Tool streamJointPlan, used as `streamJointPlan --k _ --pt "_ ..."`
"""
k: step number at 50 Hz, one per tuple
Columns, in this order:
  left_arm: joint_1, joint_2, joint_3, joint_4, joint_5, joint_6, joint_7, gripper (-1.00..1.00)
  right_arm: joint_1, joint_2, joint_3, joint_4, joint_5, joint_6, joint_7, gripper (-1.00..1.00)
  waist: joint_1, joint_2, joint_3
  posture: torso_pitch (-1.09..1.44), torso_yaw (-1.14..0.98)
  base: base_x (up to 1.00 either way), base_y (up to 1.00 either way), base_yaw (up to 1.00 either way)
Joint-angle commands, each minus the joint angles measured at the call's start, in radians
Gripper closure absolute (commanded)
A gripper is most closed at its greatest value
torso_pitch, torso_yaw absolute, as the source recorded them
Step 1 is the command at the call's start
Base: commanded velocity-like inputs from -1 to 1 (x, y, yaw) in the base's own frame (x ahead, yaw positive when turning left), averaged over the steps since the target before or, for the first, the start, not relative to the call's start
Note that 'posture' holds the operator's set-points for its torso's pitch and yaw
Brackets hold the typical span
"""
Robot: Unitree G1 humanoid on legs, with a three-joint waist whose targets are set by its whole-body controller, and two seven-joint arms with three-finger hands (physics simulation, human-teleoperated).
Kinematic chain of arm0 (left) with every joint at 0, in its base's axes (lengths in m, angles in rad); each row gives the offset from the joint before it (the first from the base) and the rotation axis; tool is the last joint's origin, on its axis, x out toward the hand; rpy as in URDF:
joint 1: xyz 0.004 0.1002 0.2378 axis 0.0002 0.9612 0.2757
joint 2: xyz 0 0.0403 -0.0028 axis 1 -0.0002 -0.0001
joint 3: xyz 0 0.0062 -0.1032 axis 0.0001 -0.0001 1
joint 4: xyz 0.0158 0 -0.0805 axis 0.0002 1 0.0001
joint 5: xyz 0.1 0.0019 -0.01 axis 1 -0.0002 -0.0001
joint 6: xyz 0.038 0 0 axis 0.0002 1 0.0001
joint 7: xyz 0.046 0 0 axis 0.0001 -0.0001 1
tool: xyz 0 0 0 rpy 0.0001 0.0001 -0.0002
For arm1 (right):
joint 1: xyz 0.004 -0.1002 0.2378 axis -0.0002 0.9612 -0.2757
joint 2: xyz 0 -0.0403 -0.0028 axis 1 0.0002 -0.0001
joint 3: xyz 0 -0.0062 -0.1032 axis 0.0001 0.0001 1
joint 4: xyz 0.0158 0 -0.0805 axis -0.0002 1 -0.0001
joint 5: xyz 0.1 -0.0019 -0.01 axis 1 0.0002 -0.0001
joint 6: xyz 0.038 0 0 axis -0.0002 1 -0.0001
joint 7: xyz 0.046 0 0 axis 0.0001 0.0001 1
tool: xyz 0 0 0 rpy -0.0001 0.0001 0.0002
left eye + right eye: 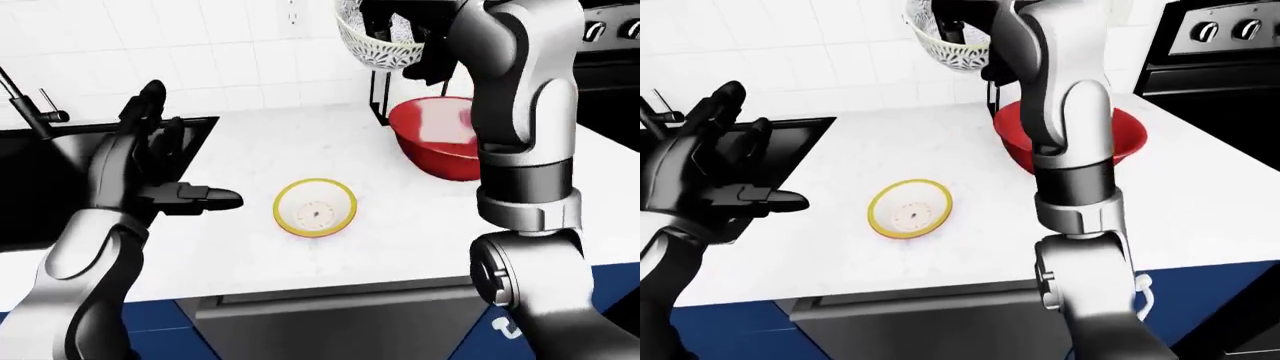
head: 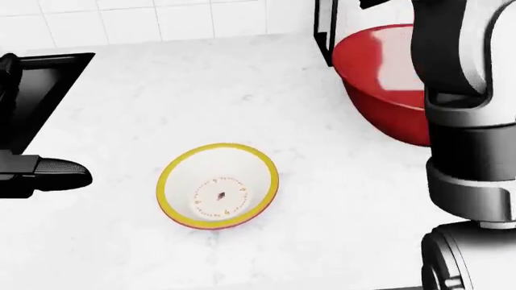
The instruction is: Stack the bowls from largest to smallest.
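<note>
The patterned bowl (image 1: 372, 39), white with a dark lace-like print, hangs high in the air at about twelve o'clock in the left-eye view, tilted, with the right hand (image 1: 415, 30) gripping it; the black fingers close over its rim. It sits above and slightly to the eleven o'clock side of the red bowl (image 1: 437, 137). The red bowl, the largest, rests on the white table (image 1: 300, 150) at about two o'clock, partly hidden by the raised right arm. The yellow-rimmed bowl (image 2: 218, 185), white inside with a small ring of marks at its bottom, stands upright on the table near the middle, well apart from the red one. At nine o'clock the left hand (image 1: 150, 165) hovers over the table edge beside the black sink (image 1: 40, 172), fingers (image 1: 212, 198) spread wide and holding nothing.
</note>
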Motion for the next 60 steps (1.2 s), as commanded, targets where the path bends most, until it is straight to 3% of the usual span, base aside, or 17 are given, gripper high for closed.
streamJointPlan --k 1,7,15,28,40,60 --pt "-0.026 0.014 0.008 -0.015 0.005 -0.035 0.001 -1.00 -0.027 -0.029 -0.023 -0.043 0.030 0.003 0.029 1.00 0.001 0.002 -0.018 -0.29 0.00 0.00 0.00 0.00" --pt "-0.028 0.013 0.002 -0.008 0.015 -0.040 -0.001 -1.00 0.018 -0.111 -0.057 -0.118 0.082 0.001 0.097 1.00 0.003 0.000 -0.039 -0.29 0.00 0.00 0.00 0.00" --pt "-0.024 0.007 0.004 -0.018 0.015 -0.034 -0.003 -1.00 0.100 -0.162 -0.077 -0.168 0.113 0.013 0.183 1.00 0.002 -0.001 -0.047 -0.29 0.00 0.00 0.00 0.00" --pt "-0.014 0.009 0.006 0.004 0.026 -0.063 -0.013 -1.00 0.180 -0.256 -0.113 -0.101 0.099 -0.001 0.144 1.00 0.005 -0.006 -0.058 -0.29 0.00 0.00 0.00 0.00" --pt "-0.002 0.003 0.008 0.002 0.028 -0.069 -0.020 -1.00 0.220 -0.260 -0.107 0.074 0.021 -0.008 -0.023 1.00 0.004 -0.008 -0.068 -0.29 0.00 0.00 0.00 0.00" --pt "0.002 -0.009 -0.010 0.038 0.072 -0.106 -0.047 -1.00 0.125 -0.222 -0.047 0.444 -0.059 0.003 -0.206 1.00 0.006 -0.006 -0.073 -0.29 0.00 0.00 0.00 0.00"
